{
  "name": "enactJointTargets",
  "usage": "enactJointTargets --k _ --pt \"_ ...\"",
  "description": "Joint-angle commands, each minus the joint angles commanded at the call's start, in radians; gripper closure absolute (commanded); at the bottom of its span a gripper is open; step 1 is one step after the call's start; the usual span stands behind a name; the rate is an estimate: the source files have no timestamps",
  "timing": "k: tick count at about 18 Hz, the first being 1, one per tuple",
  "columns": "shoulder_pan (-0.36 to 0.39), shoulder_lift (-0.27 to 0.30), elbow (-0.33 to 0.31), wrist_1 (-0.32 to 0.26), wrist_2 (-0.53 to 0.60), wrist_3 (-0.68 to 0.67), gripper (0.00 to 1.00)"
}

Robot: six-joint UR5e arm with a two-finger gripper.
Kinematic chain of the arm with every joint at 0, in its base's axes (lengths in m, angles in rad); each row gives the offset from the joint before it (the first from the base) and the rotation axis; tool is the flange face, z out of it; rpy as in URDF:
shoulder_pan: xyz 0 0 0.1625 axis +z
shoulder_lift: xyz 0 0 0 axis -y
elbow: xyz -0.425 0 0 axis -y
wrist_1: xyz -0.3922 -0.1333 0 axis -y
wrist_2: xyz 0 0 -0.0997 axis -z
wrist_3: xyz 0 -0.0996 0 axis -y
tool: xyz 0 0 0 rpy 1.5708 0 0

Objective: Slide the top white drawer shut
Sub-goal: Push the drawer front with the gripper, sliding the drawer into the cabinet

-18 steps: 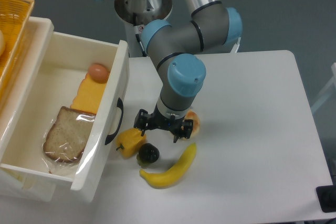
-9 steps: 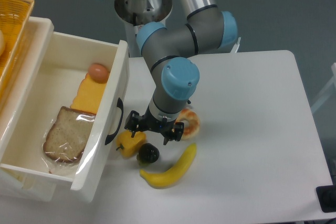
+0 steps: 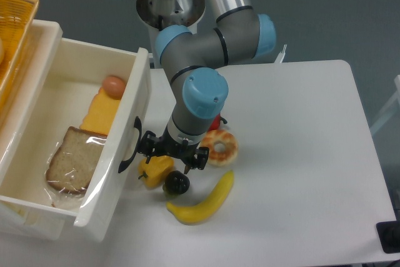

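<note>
Pincer findings: my fingers hang spread just right of the drawer front, pinching nothing, low over the table above the yellow pepper. One fingertip stands close beside the black handle; whether it touches I cannot tell.

Left to right. Drawer lies at the left, pulled far out of its cabinet, with its front panel turned toward my pincer. Inside it: bread in wrap, a cheese slice, an egg. I judge the load light, and the drawer a stiff, hollow plastic tray that should slide with a modest push. Its smooth face is likely slippery under a fingertip.

Point of contact, in my judgement: the flat front panel beside the handle, pressed squarely to the left, not gripped. An off-centre push could skew the tray in its runners.

Right of my pincer lie a dark fruit, a banana and a doughnut, all apart from the drawer.
</note>
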Motion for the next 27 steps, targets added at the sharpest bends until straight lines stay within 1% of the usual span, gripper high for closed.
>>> enactJointTargets --k 6,13,15,19,27 --pt "-0.020 0.006 0.000 0.000 -0.005 0.002 0.00" --pt "-0.069 0.020 -0.002 -0.006 -0.005 0.005 0.00" --pt "-0.081 0.044 -0.002 -0.005 0.000 0.008 0.00" --pt "-0.107 0.046 0.002 -0.003 0.003 0.074 0.00" --pt "-0.137 0.048 -0.002 -0.003 0.003 0.072 0.00"
